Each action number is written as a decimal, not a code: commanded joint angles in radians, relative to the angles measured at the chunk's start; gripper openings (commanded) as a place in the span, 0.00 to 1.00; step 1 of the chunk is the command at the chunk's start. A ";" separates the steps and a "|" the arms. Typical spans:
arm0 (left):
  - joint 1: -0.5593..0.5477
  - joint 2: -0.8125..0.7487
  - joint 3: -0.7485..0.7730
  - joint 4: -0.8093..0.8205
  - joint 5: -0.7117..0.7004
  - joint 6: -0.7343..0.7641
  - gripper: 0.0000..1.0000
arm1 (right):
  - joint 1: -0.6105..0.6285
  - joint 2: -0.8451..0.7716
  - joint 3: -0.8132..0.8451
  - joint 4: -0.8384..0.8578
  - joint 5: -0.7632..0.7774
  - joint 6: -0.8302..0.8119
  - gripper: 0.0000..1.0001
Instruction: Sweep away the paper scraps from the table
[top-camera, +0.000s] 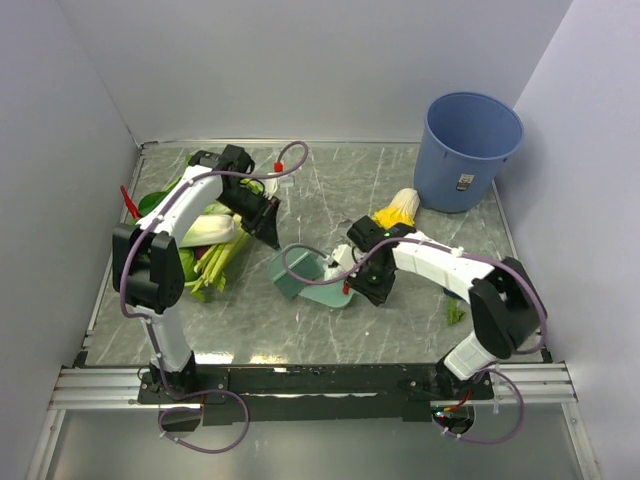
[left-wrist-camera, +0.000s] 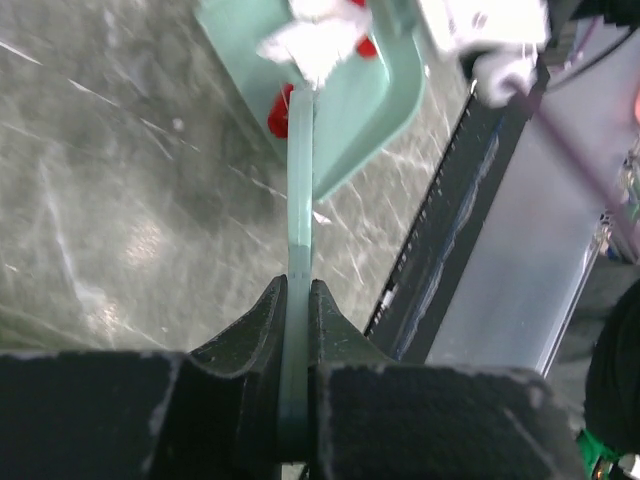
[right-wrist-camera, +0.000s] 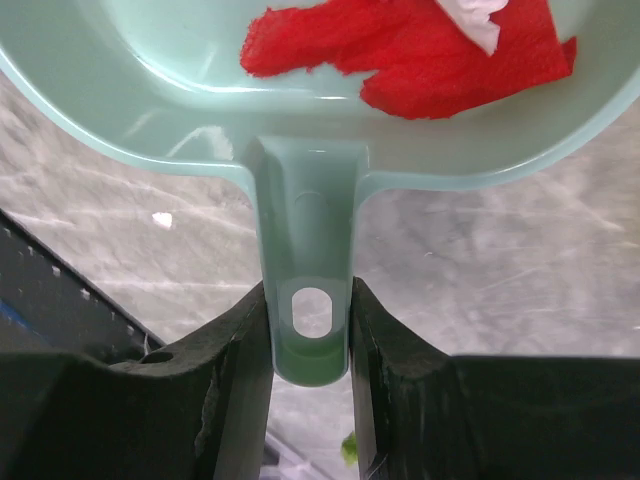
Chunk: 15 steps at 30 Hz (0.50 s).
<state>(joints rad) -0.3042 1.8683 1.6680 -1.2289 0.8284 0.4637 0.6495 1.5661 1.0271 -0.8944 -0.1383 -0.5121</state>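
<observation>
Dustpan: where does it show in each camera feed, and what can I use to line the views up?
Top external: dustpan at the centre of the table, between the two arms.
Left wrist: top centre, running off the top edge.
Right wrist: across the top, handle clamped in the right hand.
Shared landmark: the marbled table.

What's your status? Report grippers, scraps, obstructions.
Left gripper shut on thin green tool, right gripper on dustpan handle. Red scrap and white scrap in dustpan. Yellow vegetable lies nearby.
</observation>
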 joint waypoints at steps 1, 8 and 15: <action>-0.009 -0.148 0.024 -0.038 0.034 0.052 0.01 | -0.034 -0.156 -0.065 0.136 -0.082 0.003 0.00; -0.004 -0.282 0.048 0.157 0.074 -0.063 0.01 | -0.048 -0.276 -0.193 0.304 -0.064 -0.085 0.00; -0.003 -0.330 0.026 0.200 0.080 -0.079 0.01 | -0.077 -0.229 -0.134 0.302 -0.073 -0.077 0.00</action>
<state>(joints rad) -0.3092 1.5528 1.6978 -1.0760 0.8654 0.3969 0.5816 1.3289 0.8349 -0.6422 -0.2031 -0.5793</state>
